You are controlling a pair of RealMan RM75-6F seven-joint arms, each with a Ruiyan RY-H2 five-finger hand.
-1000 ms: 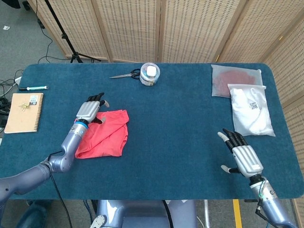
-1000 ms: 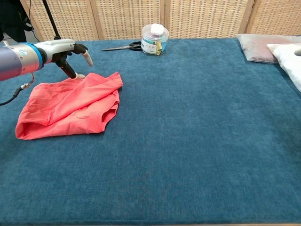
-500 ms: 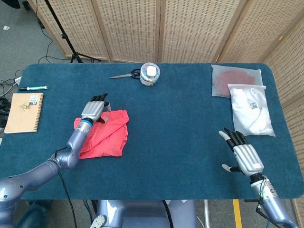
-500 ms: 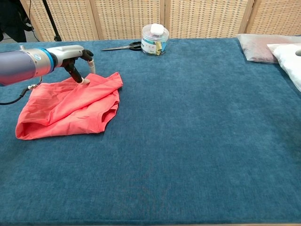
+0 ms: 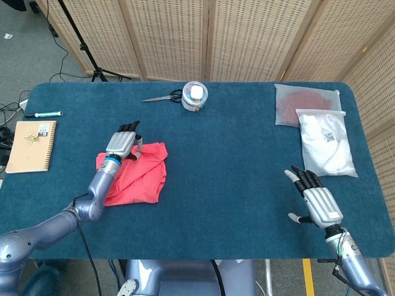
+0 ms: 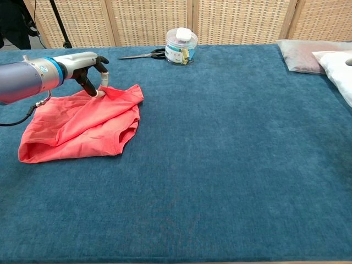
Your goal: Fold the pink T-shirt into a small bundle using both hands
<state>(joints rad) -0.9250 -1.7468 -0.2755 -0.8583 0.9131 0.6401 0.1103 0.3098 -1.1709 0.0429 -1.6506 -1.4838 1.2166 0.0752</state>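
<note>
While laid fairly flat in loose folds at about 9 o'clock on the blue surface [image 5: 234, 160], pink T-shirt [image 5: 137, 176] lying partly folded, top edge turned over. Left hand [image 5: 123, 142] at the shirt's 11 o'clock corner, fingers [image 6: 99, 92] curled down with tips touching the cloth; cannot tell whether any fabric is actually pinched. Right hand [image 5: 316, 200] well apart at 4 o'clock, palm down, fingers spread, released, nothing in it; not seen in chest view.

At 12 o'clock, clear round jar [image 5: 195, 96] with white lid; colored labels inside, print too small to read. Scissors [image 5: 164, 97] just beside it at its 9 o'clock, black handles toward the jar. At 2 o'clock, frosted bag [image 5: 303, 102] with something reddish inside; overlapping its lower edge, clear bag [image 5: 326, 143] of white cloth with a small label, unreadable. At 9 o'clock near the edge, tan spiral notebook [image 5: 31, 146] with a small sticker, text illegible; marker [image 5: 43, 114] just above it.
</note>
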